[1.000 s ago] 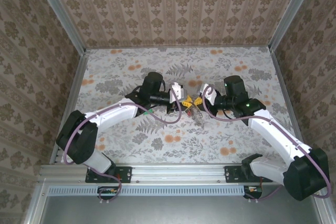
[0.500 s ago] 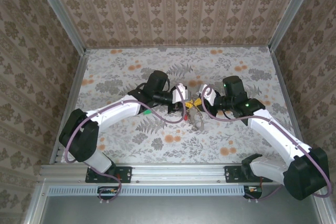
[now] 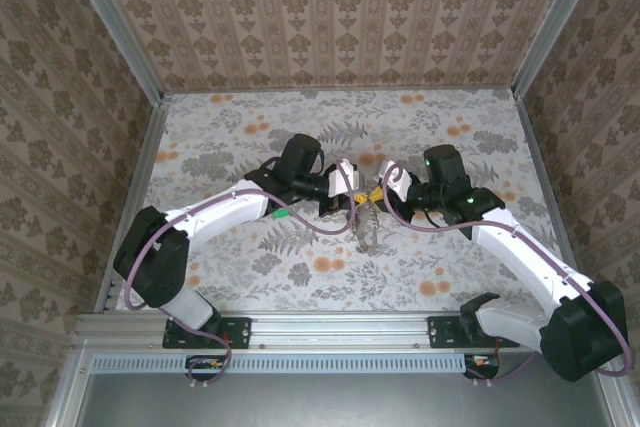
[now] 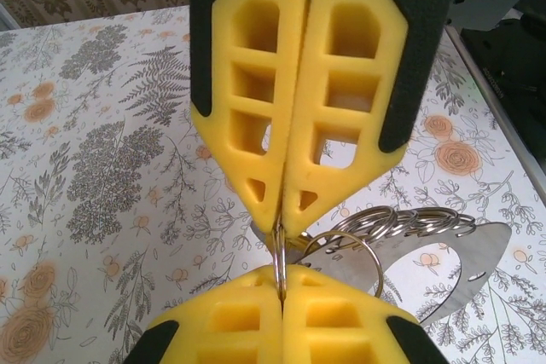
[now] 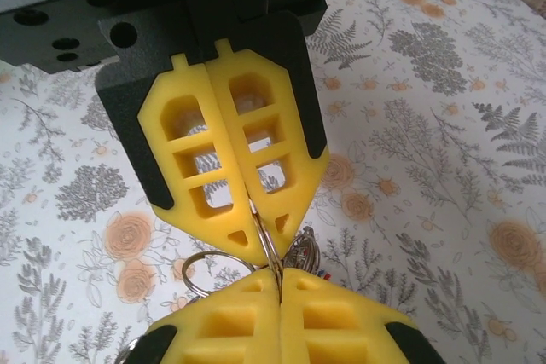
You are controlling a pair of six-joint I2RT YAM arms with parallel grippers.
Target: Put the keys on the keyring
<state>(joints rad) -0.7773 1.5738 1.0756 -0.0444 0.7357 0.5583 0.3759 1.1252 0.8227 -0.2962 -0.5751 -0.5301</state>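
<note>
Apparently, keyring clamped edgewise by left fingers, right fingers too.

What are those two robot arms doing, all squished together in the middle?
They meet tip to tip over the middle of the flowery table. The left gripper and the right gripper both have their yellow fingers squeezed shut on the same thin metal keyring, one from each side. A bunch of other rings and a flat metal piece hang right beside it.
</note>
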